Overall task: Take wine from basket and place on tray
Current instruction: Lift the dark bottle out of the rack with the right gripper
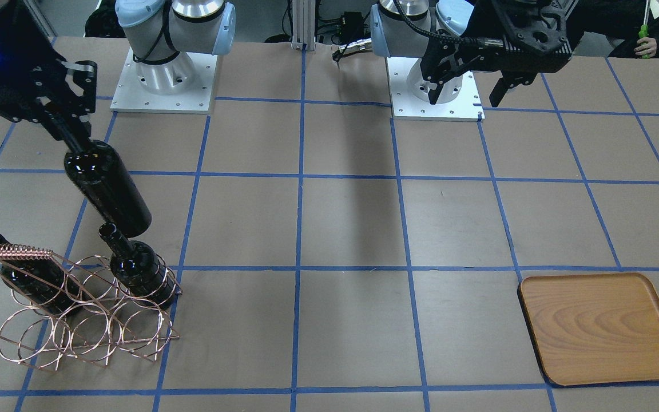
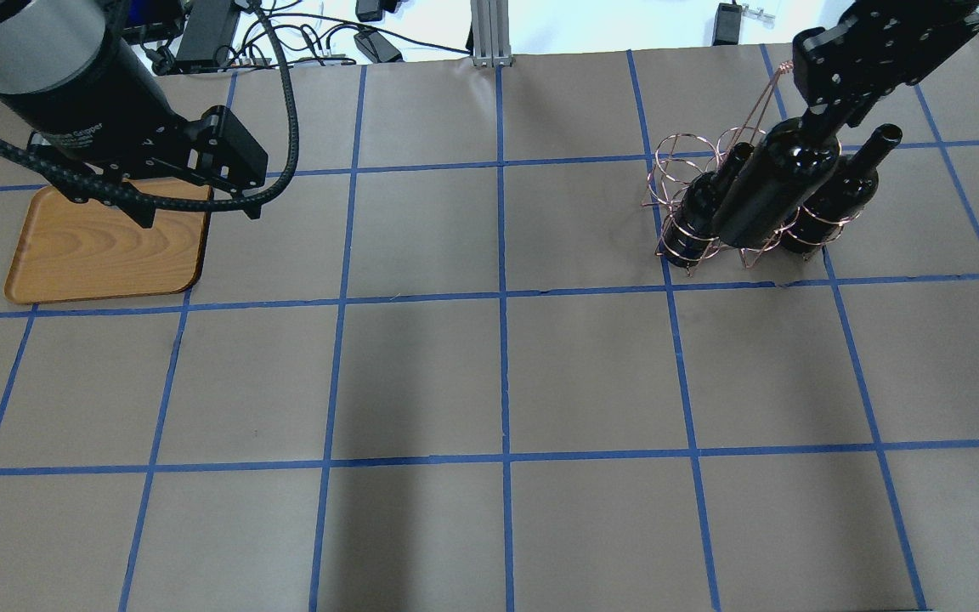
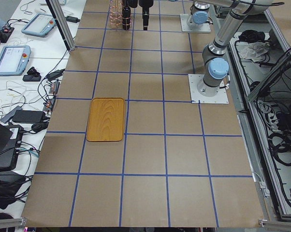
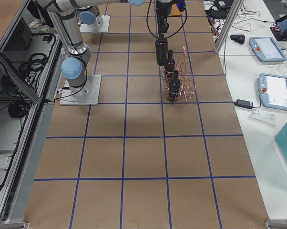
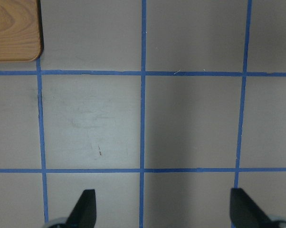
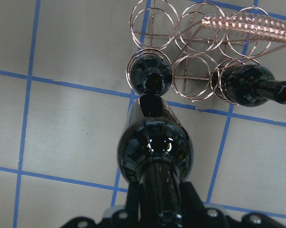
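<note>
- Claw of the right arm (image 1: pixel 68 133) pinches the neck of the wine (image 1: pixel 106 189), which hangs neck up above the tabletop (image 1: pixel 352 229), just beside the basket (image 1: pixel 83 329).
- Most of that arm is cut off at the front view's edge.
- Two other bottles (image 1: pixel 135 272) sit in the basket's loops, and one neck is close to the held base.
- The left claw (image 1: pixel 468 91) hovers with fingers spread near the tray (image 1: pixel 601 329).

From overhead, the left gripper (image 2: pixel 196 208) hides the tray's (image 2: pixel 99 263) far edge.
</note>
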